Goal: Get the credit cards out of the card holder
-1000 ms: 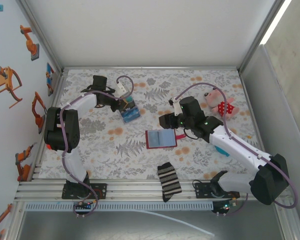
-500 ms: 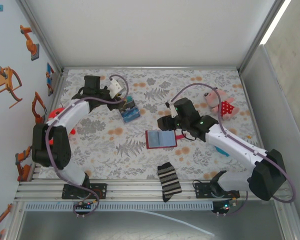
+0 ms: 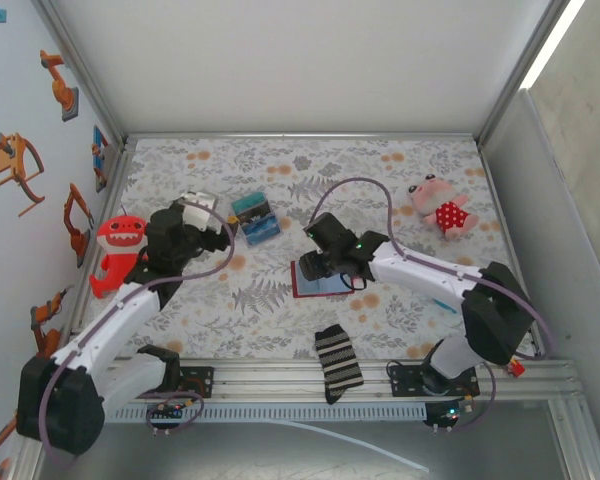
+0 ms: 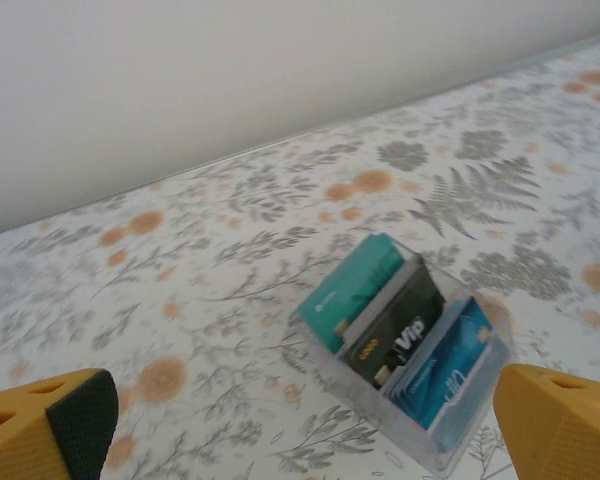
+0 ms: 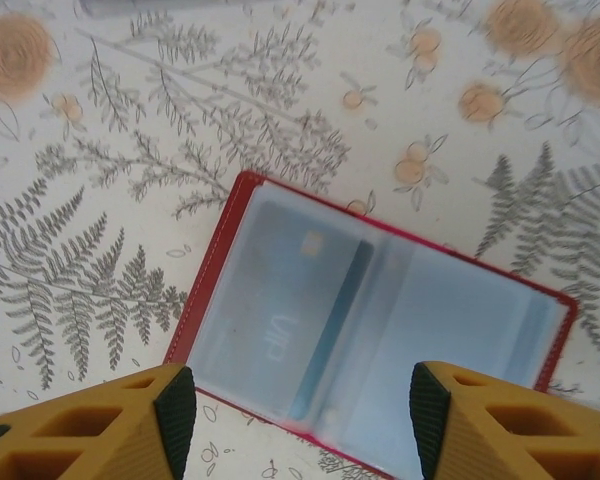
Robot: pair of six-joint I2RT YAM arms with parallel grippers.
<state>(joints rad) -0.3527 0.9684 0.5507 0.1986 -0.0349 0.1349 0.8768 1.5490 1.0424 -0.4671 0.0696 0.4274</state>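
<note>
The card holder (image 5: 370,330) lies just beneath the right gripper (image 5: 302,405), long axis spanning its parted, empty fingers. The left gripper (image 4: 300,430) gapes empty, farther off.

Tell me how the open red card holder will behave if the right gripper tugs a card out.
The card holder lies open, thin and probably light, so it may slide or lift with the card. Its glossy pocket covers the blue card, so a pinch may slip. Hinged at its centre fold, it will likely flop.
</note>
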